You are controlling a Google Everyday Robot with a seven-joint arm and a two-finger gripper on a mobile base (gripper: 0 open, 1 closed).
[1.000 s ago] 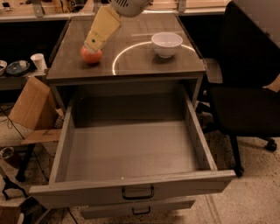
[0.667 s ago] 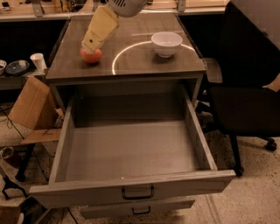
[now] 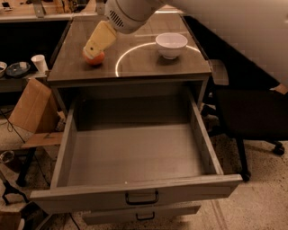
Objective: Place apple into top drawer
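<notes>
Camera view, gripper: the gripper [image 3: 92, 47] reaches down from the white arm [image 3: 130, 13] to the front left of the cabinet top [image 3: 148, 67], its yellowish tip over the apple.
Camera view, apple: the apple [image 3: 95, 58] sits on the cabinet top near the left edge, well apart from the white bowl [image 3: 171, 44] on the right.
Camera view, grip: it cannot be told whether the gripper has clamped the apple or is only over it (the tip covers the fruit's upper half).
Camera view, top drawer: the top drawer [image 3: 135, 157] is pulled far out, with nothing visible inside; the lower drawer [image 3: 144, 214] below it is partly open too.
Camera view, why so: the drawer probably stands open so that the apple can be carried forward off the top and lowered straight in. The gripper comes at the fruit from above and behind, which should leave that path free.
Camera view, stage: the apple is not yet in the drawer, so the pick-up seems to be the step in hand.
Camera view, hidden: the arm is cut off by the upper edge, the apple's top is covered, and the drawer's near inside wall is out of sight behind its front panel.
Camera view, surroundings: a paper cup [image 3: 39, 63] stands on a side shelf at left and a dark chair [image 3: 252, 108] at right.
</notes>
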